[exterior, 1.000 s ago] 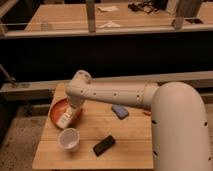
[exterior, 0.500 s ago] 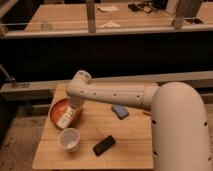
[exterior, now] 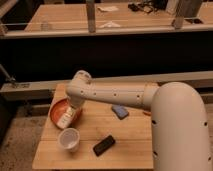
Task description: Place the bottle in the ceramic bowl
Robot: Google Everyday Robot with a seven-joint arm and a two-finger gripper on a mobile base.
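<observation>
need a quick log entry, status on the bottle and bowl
Gripper down over the ceramic bowl. Bottle at the gripper, over the bowl's near rim. White cup just in front of the bowl, not blocking.

One bottle (exterior: pixel 65 119), one ceramic bowl (exterior: pixel 56 109), one cup (exterior: pixel 69 139).

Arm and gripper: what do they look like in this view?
The arm is a smooth white, rounded tube with small dark dots along its side, widening to a bulky white dome-like segment at right. The gripper, over the ceramic bowl, is mostly hidden; no cables visible.
</observation>
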